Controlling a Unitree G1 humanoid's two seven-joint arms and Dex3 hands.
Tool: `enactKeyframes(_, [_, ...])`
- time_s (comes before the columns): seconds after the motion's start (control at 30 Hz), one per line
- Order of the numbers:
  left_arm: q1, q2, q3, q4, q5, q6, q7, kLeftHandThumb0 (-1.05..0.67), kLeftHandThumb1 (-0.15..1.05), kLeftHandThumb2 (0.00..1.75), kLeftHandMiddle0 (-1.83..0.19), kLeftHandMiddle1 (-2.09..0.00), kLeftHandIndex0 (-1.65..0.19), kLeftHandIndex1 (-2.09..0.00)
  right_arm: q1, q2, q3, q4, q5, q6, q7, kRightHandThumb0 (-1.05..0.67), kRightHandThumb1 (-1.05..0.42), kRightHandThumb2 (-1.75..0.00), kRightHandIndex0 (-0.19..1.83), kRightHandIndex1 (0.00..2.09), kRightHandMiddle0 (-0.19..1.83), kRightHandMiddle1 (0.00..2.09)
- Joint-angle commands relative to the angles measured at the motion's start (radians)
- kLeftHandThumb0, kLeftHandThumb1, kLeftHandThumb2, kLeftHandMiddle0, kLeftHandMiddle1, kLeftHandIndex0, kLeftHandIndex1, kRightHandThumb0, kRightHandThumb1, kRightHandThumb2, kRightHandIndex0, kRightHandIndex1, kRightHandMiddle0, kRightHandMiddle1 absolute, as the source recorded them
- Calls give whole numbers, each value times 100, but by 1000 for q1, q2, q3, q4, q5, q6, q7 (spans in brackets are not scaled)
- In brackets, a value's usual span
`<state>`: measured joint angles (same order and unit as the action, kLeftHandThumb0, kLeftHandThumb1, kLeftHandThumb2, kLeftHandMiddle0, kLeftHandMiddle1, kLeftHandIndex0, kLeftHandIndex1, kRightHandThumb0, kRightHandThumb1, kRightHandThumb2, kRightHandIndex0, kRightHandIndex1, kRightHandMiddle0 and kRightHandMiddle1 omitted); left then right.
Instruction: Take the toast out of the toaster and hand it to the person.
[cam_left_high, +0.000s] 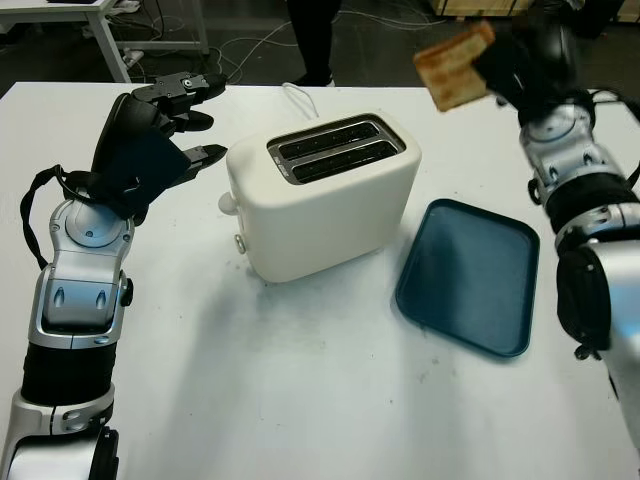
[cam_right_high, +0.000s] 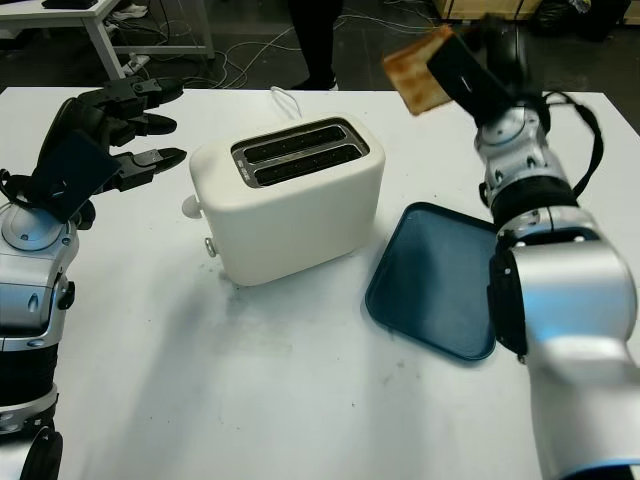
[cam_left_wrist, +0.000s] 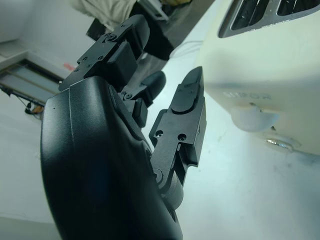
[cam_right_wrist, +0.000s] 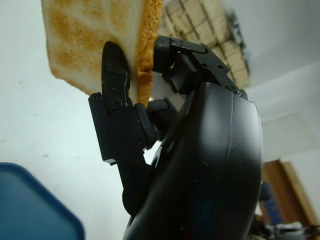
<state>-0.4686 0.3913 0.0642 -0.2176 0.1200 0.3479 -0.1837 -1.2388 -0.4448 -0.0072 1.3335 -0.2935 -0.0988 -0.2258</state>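
Note:
A browned slice of toast (cam_left_high: 455, 65) is held high over the table's far right, above and right of the toaster. My right hand (cam_left_high: 515, 60) is shut on the toast (cam_right_wrist: 95, 40), its fingers (cam_right_wrist: 116, 80) pinching the slice. The cream two-slot toaster (cam_left_high: 322, 193) stands mid-table with both slots dark. My left hand (cam_left_high: 175, 120) hovers open just left of the toaster, apart from it. A person (cam_left_high: 312, 35) in dark trousers stands beyond the table's far edge.
A dark blue tray (cam_left_high: 470, 275) lies on the white table right of the toaster. The toaster's white cord (cam_left_high: 298, 95) runs off the far edge. Another white desk (cam_left_high: 100, 25) and floor cables sit behind.

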Motion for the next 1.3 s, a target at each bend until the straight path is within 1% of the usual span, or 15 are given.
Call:
enactKeyframes(0.0, [-5, 5, 1, -4, 5, 9, -1, -28, 92, 2, -33, -81, -59, -9, 14, 12, -15, 0, 18, 28, -16, -17, -92, -33, 76, 175, 45, 174])
enactKeyframes(0.03, [-5, 4, 1, -3, 5, 8, -1, -28, 92, 2, -33, -81, -59, -9, 16, 15, -14, 1, 18, 41, -25, -17, -92, -31, 76, 175, 47, 174])
enactKeyframes(0.13, [-5, 4, 0, 2, 6, 3, 1, -29, 92, 2, -33, -82, -59, -9, 31, 29, -39, 2, 41, 51, -29, -14, -92, -31, 70, 175, 39, 170])
enactKeyframes(0.2, [-6, 2, 0, 3, 5, 1, 2, -28, 92, 2, -33, -82, -60, -9, 41, 33, -51, 5, 50, 60, -21, -14, -92, -34, 67, 175, 32, 173])
enactKeyframes(0.27, [-7, 1, -1, -1, 6, 11, 2, -29, 92, 2, -33, -82, -59, -9, 48, 34, -49, 8, 50, 75, -19, -17, -92, -34, 68, 175, 31, 173])
enactKeyframes(0.4, [-8, 3, -2, -1, 6, 12, 1, -28, 92, 2, -33, -81, -59, -9, 60, 32, -59, 14, 58, 89, -10, -20, -92, -31, 75, 175, 44, 174])
enactKeyframes(0.43, [-8, 5, -4, 2, 9, 5, 0, -28, 92, 2, -33, -81, -59, -9, 63, 31, -62, 14, 59, 82, -3, -23, -92, -30, 76, 175, 47, 173])
enactKeyframes(0.53, [-9, 7, -7, 8, 12, -1, 0, -29, 92, 1, -34, -82, -59, -9, 75, 28, -70, 15, 63, 63, 18, -25, -92, -31, 83, 175, 56, 174])
enactKeyframes(0.7, [-11, 1, -4, 8, 3, 5, 0, -27, 92, 1, -33, -81, -59, -9, 74, 38, -74, 16, 62, 89, 24, -32, -92, -29, 88, 175, 60, 175])
enactKeyframes(0.83, [-10, 2, -5, 5, 6, 7, 1, -27, 92, 1, -33, -82, -59, -9, 79, 47, -93, 15, 83, 87, 43, -30, -92, -31, 81, 175, 46, 175])
enactKeyframes(0.9, [-9, 2, -3, 6, 3, 4, -1, -26, 92, 1, -33, -82, -59, -9, 82, 49, -79, 16, 69, 92, 37, -29, -92, -32, 78, 175, 42, 175])
enactKeyframes(1.07, [-9, 1, -4, 4, 5, 11, 1, -27, 92, 2, -33, -82, -59, -9, 81, 51, -71, 15, 71, 84, 50, -28, -92, -35, 80, 175, 47, 175])
enactKeyframes(1.27, [-7, 1, -6, 2, 10, 12, 4, -28, 92, 1, -33, -82, -59, -9, 73, 53, -71, 14, 75, 88, 61, -25, -92, -37, 78, 175, 42, 174])
